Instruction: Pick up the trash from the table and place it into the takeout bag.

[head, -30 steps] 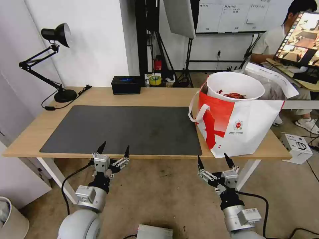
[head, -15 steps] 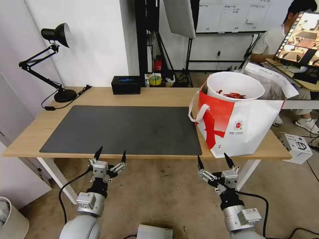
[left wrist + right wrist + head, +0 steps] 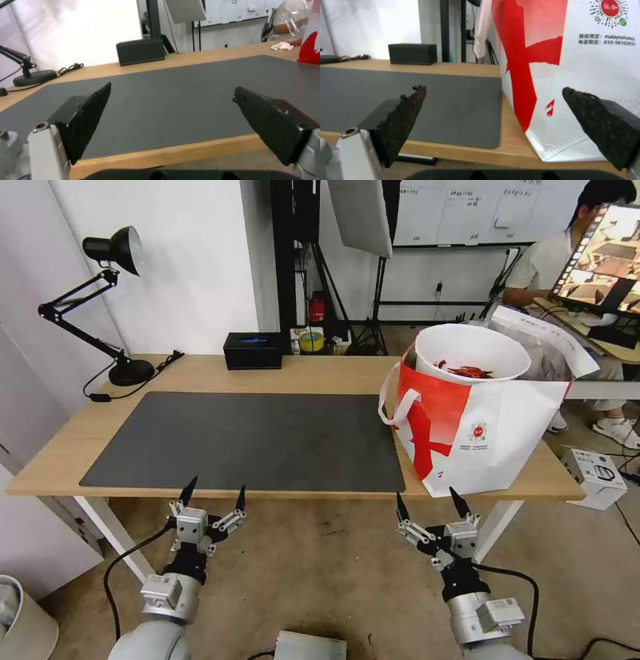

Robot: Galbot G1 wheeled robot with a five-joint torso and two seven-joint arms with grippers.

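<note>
The takeout bag (image 3: 493,433) stands upright at the right end of the table (image 3: 267,373), red and white, also close up in the right wrist view (image 3: 593,75). A white bowl (image 3: 453,337) of red shells (image 3: 467,371) sits in its open top. In the left wrist view a small crumpled white piece (image 3: 281,45) lies on the wood beside the bag's red side. My left gripper (image 3: 213,492) (image 3: 172,87) hangs open at the table's front edge, in front of the dark mat (image 3: 253,440). My right gripper (image 3: 427,497) (image 3: 494,88) is open too, low before the bag, holding nothing.
A black tissue box (image 3: 253,350) and a black desk lamp (image 3: 123,370) stand along the table's far edge. White table legs (image 3: 113,540) flank the floor space where both arms hang. A white box (image 3: 597,477) lies on the floor at right, a white bin (image 3: 20,620) at lower left.
My left gripper has dropped lower and drifted left, away from the table's front edge, staying open. The right arm, bag and bowl have not moved.
</note>
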